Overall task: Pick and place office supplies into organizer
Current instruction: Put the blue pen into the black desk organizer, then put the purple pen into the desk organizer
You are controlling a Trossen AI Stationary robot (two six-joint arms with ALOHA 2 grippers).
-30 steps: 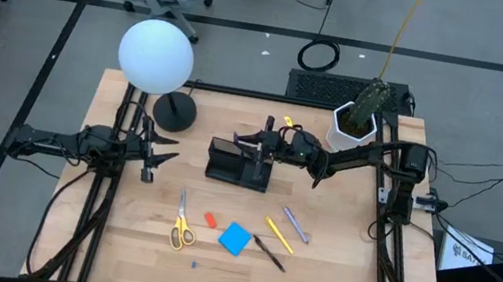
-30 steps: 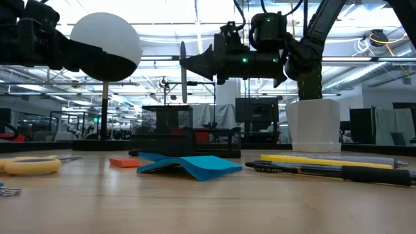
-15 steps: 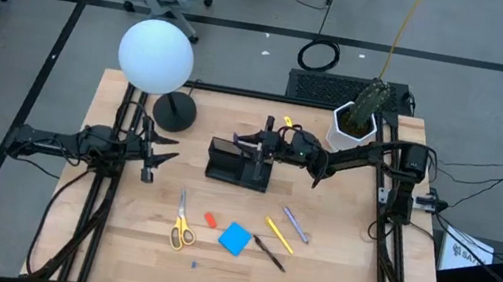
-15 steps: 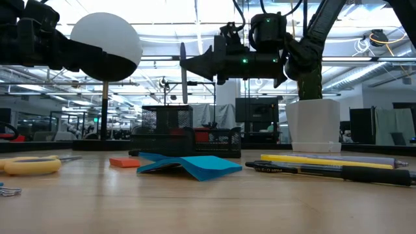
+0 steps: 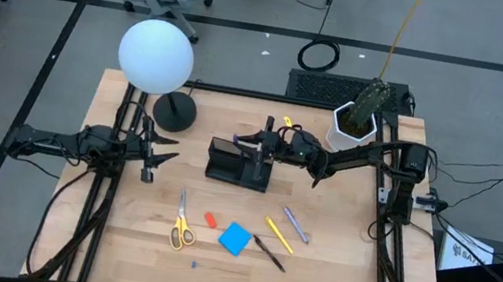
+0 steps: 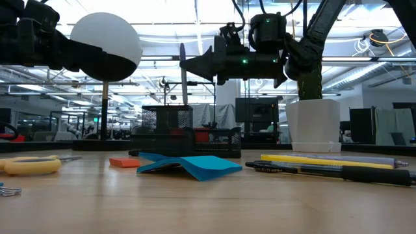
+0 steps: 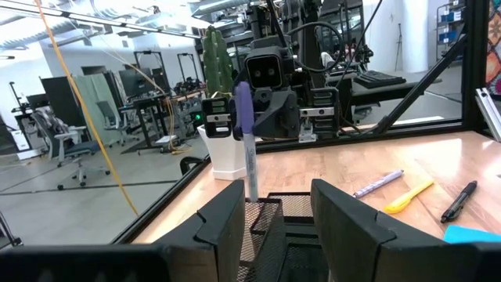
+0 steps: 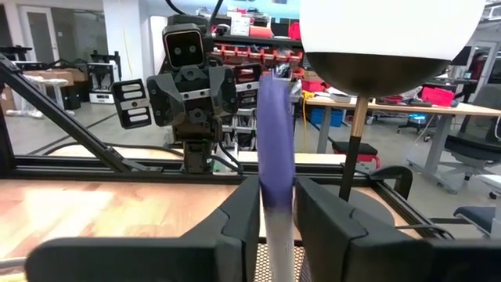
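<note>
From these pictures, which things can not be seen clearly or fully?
- Purple pen tip: right wrist view, cut off by the bottom edge, so its depth in the organizer is unknown.
- Organizer's contents: high view, right gripper covers them.
- Small piece near the table's front edge: high view, too small to identify.

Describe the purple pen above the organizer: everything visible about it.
The purple pen is slim, with a purple cap over a pale grey barrel, plastic by its look. It stands upright between the fingers of the right gripper, which hangs over the black mesh organizer. Its lower end dips into the organizer's taller cup section; whether it touches bottom cannot be seen. The cap rises above the fingers.
</note>
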